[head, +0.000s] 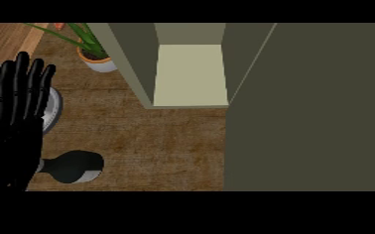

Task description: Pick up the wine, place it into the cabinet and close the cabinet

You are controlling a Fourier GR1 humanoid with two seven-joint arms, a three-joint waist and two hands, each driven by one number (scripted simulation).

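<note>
The wine bottle [72,166] is dark with a pale band and stands upright on the wooden counter at the lower left. My left hand [22,104] shows at the left edge, open with fingers straight up, just above and left of the bottle and not touching it. The cabinet [189,74] stands at the upper middle with a pale empty shelf inside. Its olive door [300,109] is swung wide open and fills the right side of the view. My right hand does not show.
A potted green plant [93,54] in a white pot stands left of the cabinet. A grey round dish [53,110] peeks out from behind my left hand. Bare wooden counter [161,144] lies between the bottle and the cabinet.
</note>
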